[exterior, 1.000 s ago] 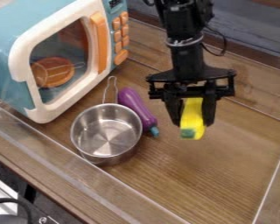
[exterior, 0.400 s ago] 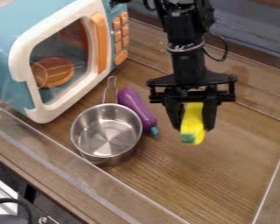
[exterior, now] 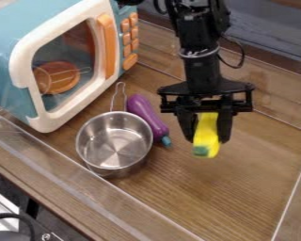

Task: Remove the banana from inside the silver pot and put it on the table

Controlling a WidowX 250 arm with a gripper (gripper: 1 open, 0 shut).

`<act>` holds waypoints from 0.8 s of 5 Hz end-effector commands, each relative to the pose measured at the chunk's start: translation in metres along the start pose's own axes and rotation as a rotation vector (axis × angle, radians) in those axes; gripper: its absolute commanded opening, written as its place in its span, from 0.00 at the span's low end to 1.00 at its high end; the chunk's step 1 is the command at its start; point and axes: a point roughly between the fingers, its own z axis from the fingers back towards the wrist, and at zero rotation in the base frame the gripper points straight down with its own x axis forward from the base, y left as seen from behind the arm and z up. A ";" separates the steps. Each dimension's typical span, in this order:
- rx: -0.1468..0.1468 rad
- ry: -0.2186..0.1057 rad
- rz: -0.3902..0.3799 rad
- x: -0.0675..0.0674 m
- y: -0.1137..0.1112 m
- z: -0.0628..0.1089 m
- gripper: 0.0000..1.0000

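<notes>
Holding the small yellow plastic toy banana (exterior: 207, 136) upright between its black fingers, the hand (exterior: 207, 120) points steeply down over the middle of the brown wood-grain counter (exterior: 241, 198), clamped on the fruit. Banana's lower green tip sits just at or above the surface (contact unclear). Round shiny silver metal pot (exterior: 114, 143) stands empty toward the left edge, wire handle pointing back. Purple toy eggplant (exterior: 148, 119) lies touching the pot's right rim. Teal-and-cream toy microwave (exterior: 59, 56) occupies the far left corner.
</notes>
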 end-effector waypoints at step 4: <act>-0.026 -0.059 -0.041 -0.001 -0.001 0.017 1.00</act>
